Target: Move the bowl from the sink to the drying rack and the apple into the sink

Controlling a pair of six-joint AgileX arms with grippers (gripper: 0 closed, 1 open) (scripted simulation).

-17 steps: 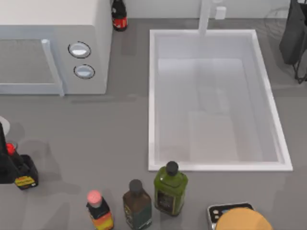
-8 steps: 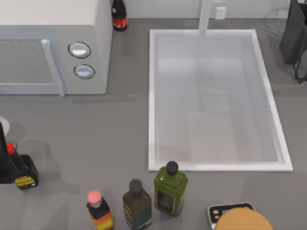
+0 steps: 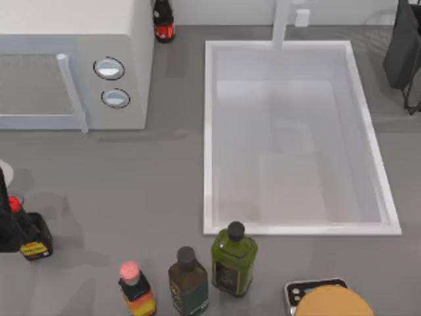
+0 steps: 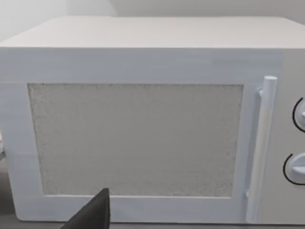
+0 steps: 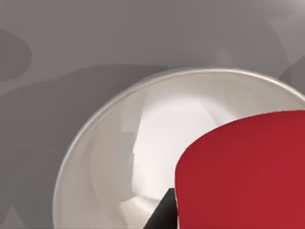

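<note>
1. Right gripper [image 5: 163, 213]: a dark sliver of it sits at the edge of a red rounded body [image 5: 243, 174], probably the apple. Whether the gripper is open, closed or holding it cannot be told. The right arm [image 3: 402, 52] is out of sight in the top view.

2. Left gripper [image 4: 93, 212]: its opening cannot be told either. It faces the microwave [image 4: 138, 143]. The left arm [image 3: 5, 224] is parked at the left edge of the table.

3. Task items: the sink basin lies bare, with neither bowl nor apple in it.

4. Hazards:
- The red body is smooth and round, so an off-centre grip is likely to squeeze it out sideways.
- It lies over a pale dish [image 5: 109, 157] with a glossy, curved wall, where a loosened fruit would roll.
- The sink's raised rim could catch a carry that is too low.

5. Surfaces: the sink is hard, white and rectangular. The tabletop [image 3: 131, 184] is flat matte grey. The microwave door has a grainy panel and a cylindrical handle [image 4: 261, 148].
</note>
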